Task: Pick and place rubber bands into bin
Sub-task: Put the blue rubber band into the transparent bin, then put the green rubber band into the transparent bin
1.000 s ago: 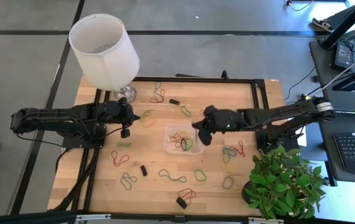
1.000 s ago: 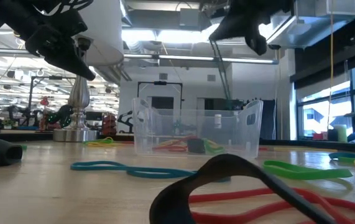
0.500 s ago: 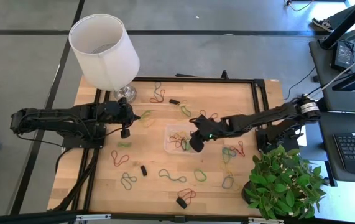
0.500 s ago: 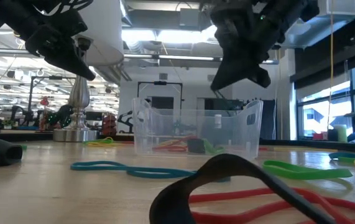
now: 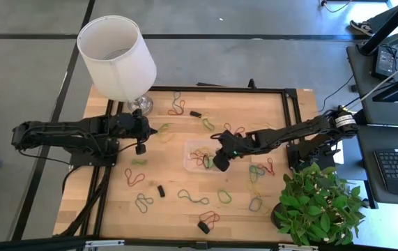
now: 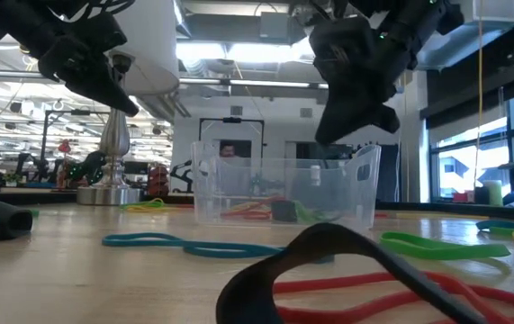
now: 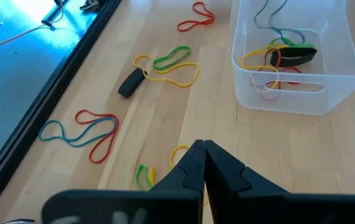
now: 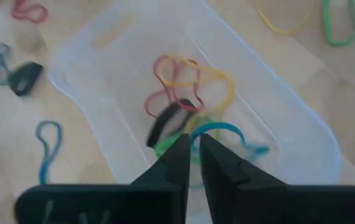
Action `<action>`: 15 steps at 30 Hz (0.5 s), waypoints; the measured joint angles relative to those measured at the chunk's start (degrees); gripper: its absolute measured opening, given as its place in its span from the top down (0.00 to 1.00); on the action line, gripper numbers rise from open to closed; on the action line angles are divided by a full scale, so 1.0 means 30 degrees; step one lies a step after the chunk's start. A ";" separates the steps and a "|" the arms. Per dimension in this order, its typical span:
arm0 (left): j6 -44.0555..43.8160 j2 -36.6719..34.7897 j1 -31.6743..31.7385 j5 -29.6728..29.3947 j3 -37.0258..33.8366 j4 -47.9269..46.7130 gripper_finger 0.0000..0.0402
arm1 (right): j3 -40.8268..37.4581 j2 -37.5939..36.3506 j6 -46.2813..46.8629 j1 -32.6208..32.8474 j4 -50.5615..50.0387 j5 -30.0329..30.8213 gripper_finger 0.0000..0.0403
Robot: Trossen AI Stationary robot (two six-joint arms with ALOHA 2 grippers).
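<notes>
— Bin [image 8: 133,50]?
— Clear, shallow tub with rounded corners, directly below the right gripper [image 8: 193,146]; jaws nearly pressed together, a blue band [image 8: 227,134] at their tips; red, yellow, green and black bands inside.

— Left gripper [image 7: 203,148]?
— Jaws pressed together, empty; bin ahead of them; loose rubber bands [image 7: 87,127] on the table [image 7: 289,162] around them.

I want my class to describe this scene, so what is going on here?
A two-armed robot is clearing rubber bands off a wooden table into a clear bin. The right gripper hangs above the bin with a blue band at its nearly closed fingertips; several bands already lie inside. The left gripper waits shut near the lamp. Many bands are scattered about.
</notes>
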 joint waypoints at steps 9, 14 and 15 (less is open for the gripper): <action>-0.0015 0.0000 -0.0007 0.0002 0.0000 0.0600 1.00 | -0.0007 -0.0320 0.0290 0.0000 -0.0671 -0.0020 0.77; -0.0280 0.0000 -0.0022 0.0125 0.0000 0.0880 1.00 | -0.0007 -0.1135 0.0212 -0.0015 -0.1069 -0.0027 0.77; -0.0494 0.0000 -0.0022 0.0123 0.0000 0.0859 1.00 | -0.0007 -0.1383 0.0190 -0.0015 -0.1374 -0.0017 0.78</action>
